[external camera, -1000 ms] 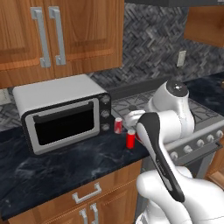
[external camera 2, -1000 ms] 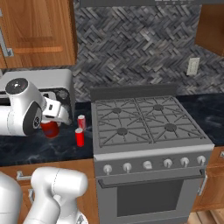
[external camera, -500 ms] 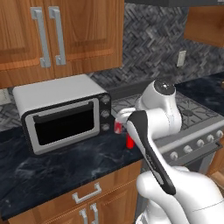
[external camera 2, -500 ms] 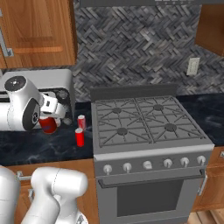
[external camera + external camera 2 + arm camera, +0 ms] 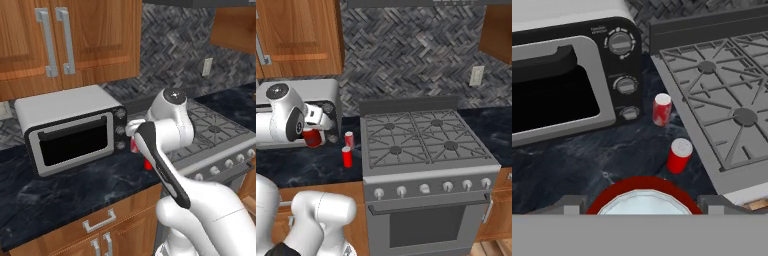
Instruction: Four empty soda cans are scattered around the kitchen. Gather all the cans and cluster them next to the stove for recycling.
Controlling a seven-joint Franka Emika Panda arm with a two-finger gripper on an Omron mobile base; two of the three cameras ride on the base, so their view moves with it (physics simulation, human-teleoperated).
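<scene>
stove [image 5: 426,145]: silver gas range, the landmark here.
counter [image 5: 587,160]: black marbled strip between the stove and the toaster oven [image 5: 70,132].
held can [image 5: 312,136]: red, clamped in the jaws [image 5: 318,136], up off the counter, on the stove's toaster-oven side.
standing cans: red-and-white can [image 5: 662,109] and plain red can [image 5: 678,155], upright just beside the stove's edge.
handling: likely light, thin-walled, smooth; grip mid-body, gently.
</scene>
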